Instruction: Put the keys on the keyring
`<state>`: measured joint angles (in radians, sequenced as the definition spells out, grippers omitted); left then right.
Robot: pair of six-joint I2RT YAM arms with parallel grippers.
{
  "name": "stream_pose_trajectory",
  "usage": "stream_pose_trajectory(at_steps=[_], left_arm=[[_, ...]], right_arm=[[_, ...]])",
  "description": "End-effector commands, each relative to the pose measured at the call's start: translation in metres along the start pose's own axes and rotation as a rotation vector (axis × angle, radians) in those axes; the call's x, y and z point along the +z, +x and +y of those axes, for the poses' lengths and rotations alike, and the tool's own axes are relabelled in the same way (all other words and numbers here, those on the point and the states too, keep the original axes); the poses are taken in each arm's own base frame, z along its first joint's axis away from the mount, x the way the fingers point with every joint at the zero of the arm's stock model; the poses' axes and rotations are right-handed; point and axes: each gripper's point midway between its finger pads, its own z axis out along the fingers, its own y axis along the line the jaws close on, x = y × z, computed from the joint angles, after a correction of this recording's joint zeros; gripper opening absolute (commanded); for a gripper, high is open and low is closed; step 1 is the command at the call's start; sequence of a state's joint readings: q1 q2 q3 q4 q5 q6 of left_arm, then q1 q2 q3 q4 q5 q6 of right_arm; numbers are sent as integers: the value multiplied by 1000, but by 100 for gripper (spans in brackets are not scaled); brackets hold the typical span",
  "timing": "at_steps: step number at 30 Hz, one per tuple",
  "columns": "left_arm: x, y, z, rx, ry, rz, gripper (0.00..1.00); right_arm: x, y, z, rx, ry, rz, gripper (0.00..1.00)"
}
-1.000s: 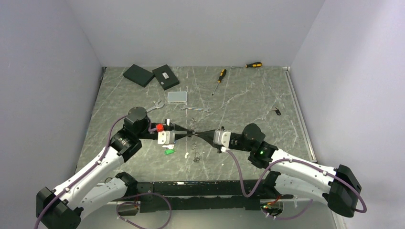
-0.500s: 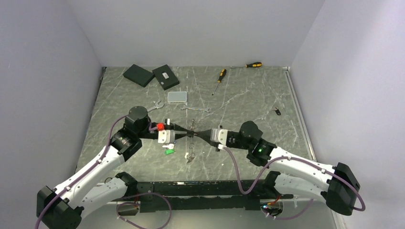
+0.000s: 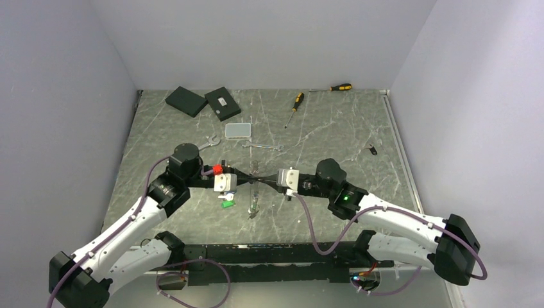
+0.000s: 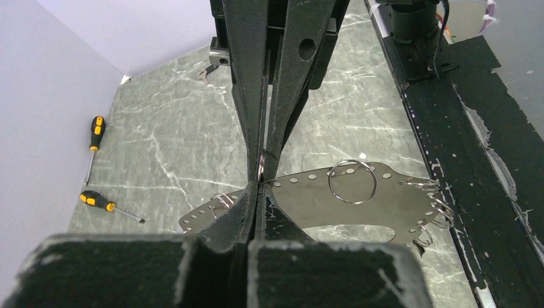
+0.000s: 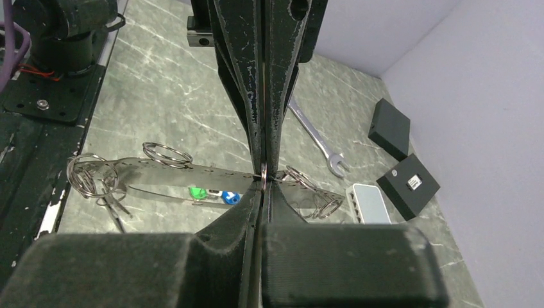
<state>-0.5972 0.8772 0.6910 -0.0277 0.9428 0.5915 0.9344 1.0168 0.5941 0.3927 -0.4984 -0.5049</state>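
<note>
My left gripper (image 4: 255,187) and my right gripper (image 5: 263,186) meet tip to tip over the middle of the green-grey marbled table (image 3: 333,128). Each has its black fingers pressed together. Both nip the same small silvery wire split ring (image 4: 261,168), seen edge-on right where the tips meet.

Just under my fingertips runs the keyring (image 4: 301,199), a large flat silvery-grey metal loop with a row of holes along its band. Several wire rings (image 4: 351,181) hang through those holes. It stretches out to both sides of my fingertips. It hangs from the ring I pinch.

A little past it from my right fingertips, low beside my left gripper's wrist, lie the keys (image 5: 197,192). One has a green plastic head and the one next to it a blue head.

Farther beyond my left gripper lies a silver open-ended spanner (image 5: 317,138). After it come a small clear rectangular plastic box (image 5: 369,202) and two flat black rectangular boxes (image 5: 390,128). The one closer to my hands carries a white label (image 5: 414,183); its print is too small to read.

Farthest from both hands, toward the back wall, lie two screwdrivers (image 4: 96,131) with yellow-and-black handles.
</note>
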Motion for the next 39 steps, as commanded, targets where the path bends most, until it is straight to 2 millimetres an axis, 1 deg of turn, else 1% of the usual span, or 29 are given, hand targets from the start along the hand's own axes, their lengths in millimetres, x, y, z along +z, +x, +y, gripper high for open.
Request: stream_pose_trajectory(at_steps=[1, 3, 7, 9, 11, 16, 18, 22, 23, 24, 26, 29, 33, 39], left_arm=[[4, -14, 7, 46, -27, -35, 0], [3, -13, 10, 42, -58, -25, 0], [1, -11, 14, 36, -82, -11, 0], [1, -10, 15, 32, -88, -6, 0], [0, -9, 16, 31, -96, 1, 0], [1, -5, 18, 24, -104, 16, 0], [1, -3, 19, 15, -111, 25, 0], [0, 4, 26, -25, -153, 47, 0], [0, 5, 29, -44, -174, 50, 0], [-1, 7, 37, -74, -222, 64, 0], [-3, 9, 45, -130, -280, 72, 0], [-8, 10, 52, -188, -343, 84, 0], [-10, 17, 52, -210, -357, 112, 0], [-9, 16, 48, -201, -340, 98, 0]], right_arm=[[13, -64, -3, -67, -66, -188, 0], [13, -59, -2, -56, -72, -173, 0], [11, -52, 3, -51, -92, -139, 33], [10, -48, 5, -44, -95, -119, 43], [8, -46, 6, -43, -96, -104, 47], [2, -42, 3, -43, -69, -76, 49], [0, -42, -2, -45, -39, -63, 49], [-4, -42, -20, -43, 54, -34, 49], [-4, -41, -25, -39, 83, -26, 49], [-5, -40, -29, -31, 106, -14, 49], [-3, -35, -33, -23, 123, 7, 49], [1, -24, -41, -5, 156, 59, 49], [2, -14, -53, -3, 207, 115, 52], [9, -5, -51, -23, 166, 162, 50]])
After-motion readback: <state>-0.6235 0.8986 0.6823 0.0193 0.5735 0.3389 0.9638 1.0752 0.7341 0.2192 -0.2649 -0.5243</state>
